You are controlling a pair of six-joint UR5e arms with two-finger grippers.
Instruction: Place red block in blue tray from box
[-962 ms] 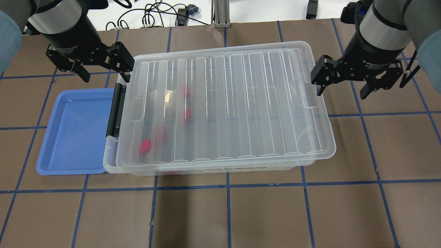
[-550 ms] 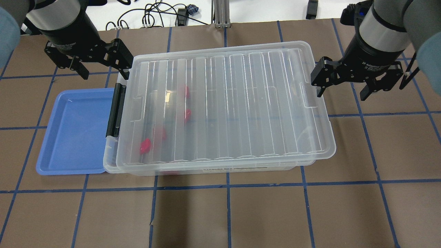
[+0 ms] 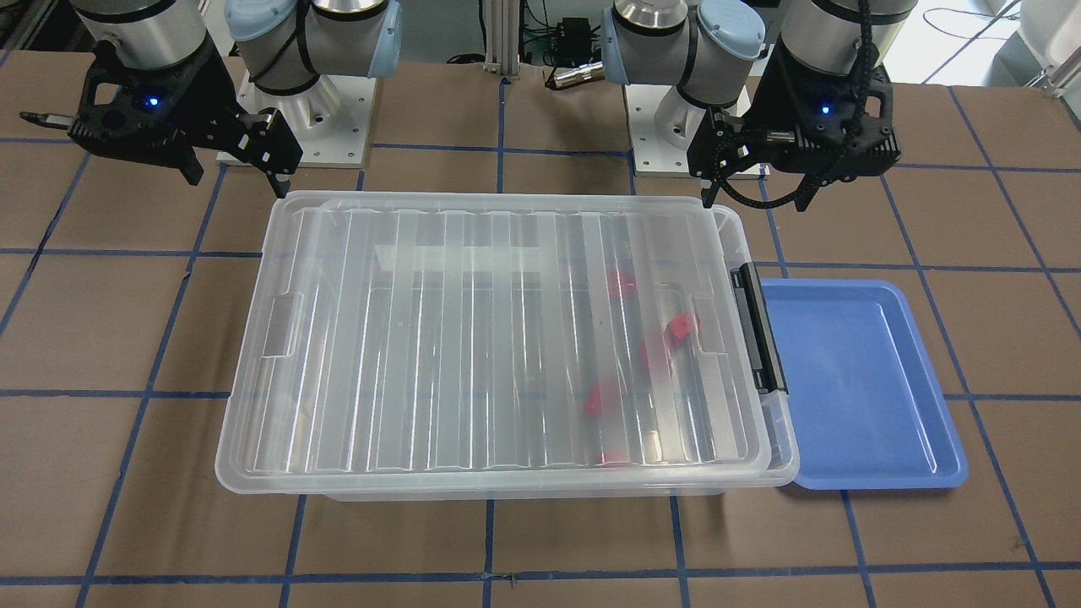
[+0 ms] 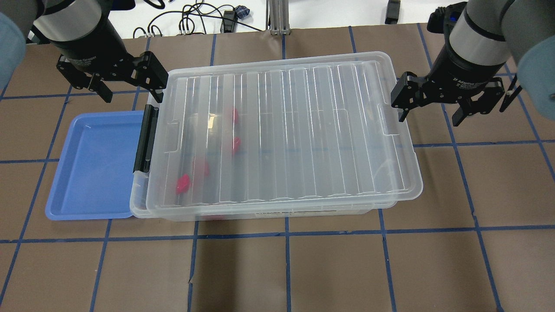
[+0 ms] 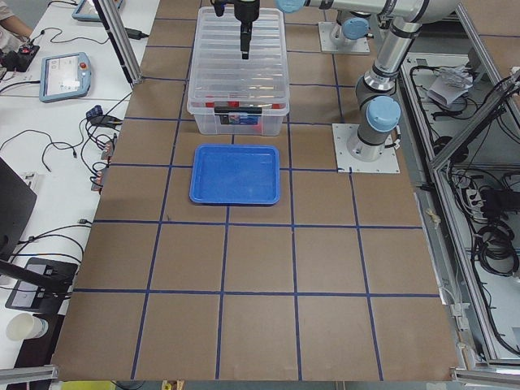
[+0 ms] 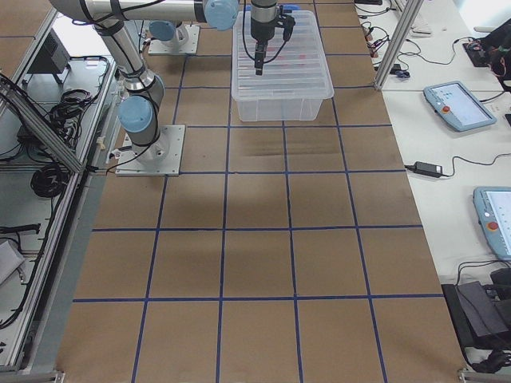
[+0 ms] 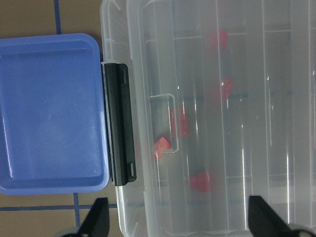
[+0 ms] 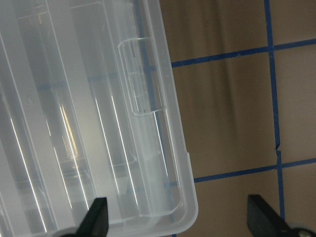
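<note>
1. Early stage: lid on box (image 4: 282, 134), black latch (image 4: 145, 138) unfastened. Red block (image 4: 183, 184) inside near latch end, several alike.
2. Left gripper (image 4: 131, 91) spread, empty, high over latch end; right gripper (image 4: 429, 113) spread, empty, over opposite end.
3. Next, probably: lift lid.
4. Blue tray (image 4: 93, 173) empty, just beside latch.
5. Partly legible on right gripper: "2F Adaptive".
</note>
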